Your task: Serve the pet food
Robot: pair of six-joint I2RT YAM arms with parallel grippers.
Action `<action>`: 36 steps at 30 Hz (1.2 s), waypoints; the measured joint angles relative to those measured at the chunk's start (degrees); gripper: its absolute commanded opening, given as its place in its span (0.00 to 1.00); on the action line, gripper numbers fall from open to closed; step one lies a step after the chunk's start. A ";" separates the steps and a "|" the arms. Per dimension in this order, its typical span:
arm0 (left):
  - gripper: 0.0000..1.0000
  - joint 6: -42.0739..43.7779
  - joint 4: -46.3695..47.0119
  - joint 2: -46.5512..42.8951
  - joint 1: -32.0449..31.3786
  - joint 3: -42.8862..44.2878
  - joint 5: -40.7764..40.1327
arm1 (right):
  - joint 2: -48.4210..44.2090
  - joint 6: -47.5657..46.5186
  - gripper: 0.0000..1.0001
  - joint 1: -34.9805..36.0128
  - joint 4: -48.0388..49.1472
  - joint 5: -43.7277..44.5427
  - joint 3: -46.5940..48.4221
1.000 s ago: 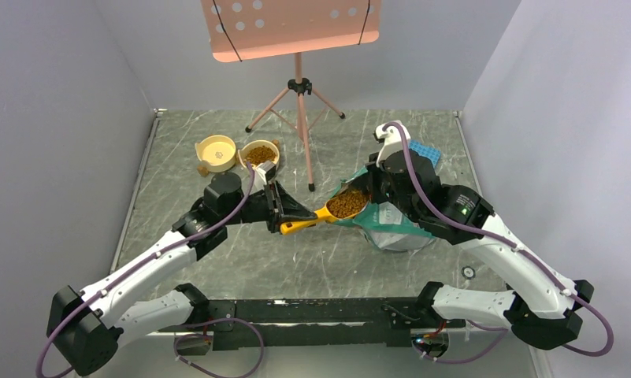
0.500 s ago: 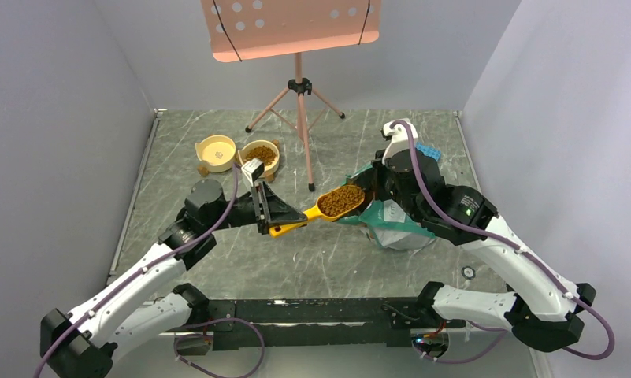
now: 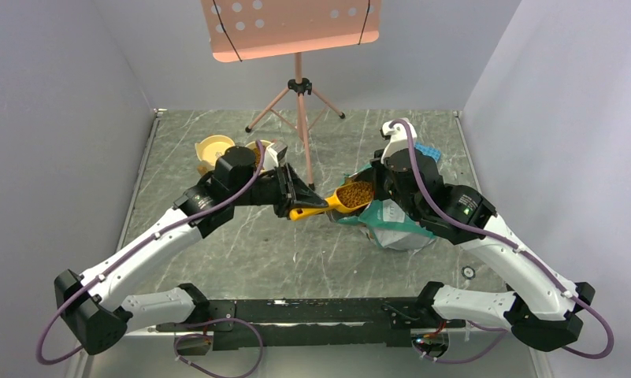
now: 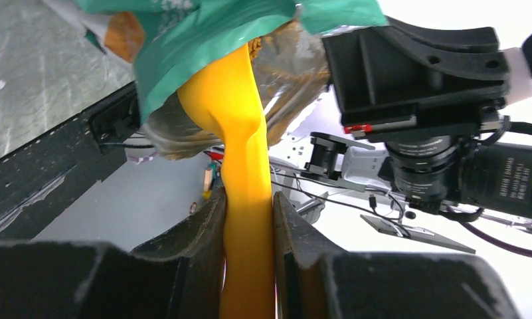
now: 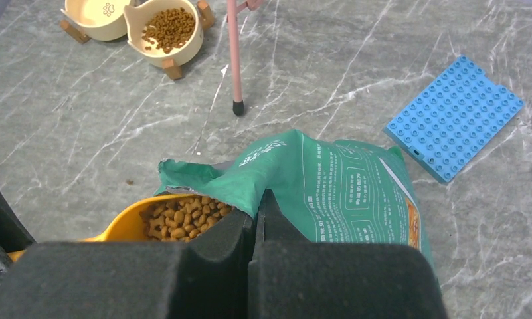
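Brown kibble (image 3: 356, 193) fills the bowl of a yellow scoop (image 3: 339, 200) at the mouth of the teal-green bag (image 3: 392, 222). My left gripper (image 3: 310, 206) is shut on the scoop's handle (image 4: 248, 166), its jaws pressed against both sides. My right gripper (image 5: 258, 207) is shut on the bag's upper edge (image 5: 250, 183) and holds it up. The right wrist view shows the kibble (image 5: 180, 216) in the scoop just under that edge. A cream bowl holding kibble (image 5: 168, 30) and an empty cream bowl (image 5: 100, 13) stand at the far left.
A pink music stand (image 3: 298, 87) stands at the back, and one foot (image 5: 238, 106) rests between the bowls and the bag. A blue studded plate (image 5: 454, 116) lies right of the bag. My left arm (image 3: 237, 169) partly covers the bowls in the top view.
The left arm pulled the full scoop left, then raised it. The scoop now sits higher and back at the bag's mouth. The right gripper kept its hold on the bag.
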 measured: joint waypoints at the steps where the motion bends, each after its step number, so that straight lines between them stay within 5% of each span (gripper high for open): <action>1: 0.00 -0.02 -0.26 -0.63 -0.02 -0.72 -0.22 | 0.02 0.00 0.00 -0.02 0.00 -0.02 0.02; 19: 0.00 2.01 -4.55 -7.04 2.56 -5.77 0.55 | 0.24 0.20 0.00 0.07 0.04 -1.31 -0.11; 36: 0.00 1.46 5.77 -10.67 4.48 -12.92 4.15 | 0.59 0.68 0.00 -0.04 0.44 -1.44 -0.13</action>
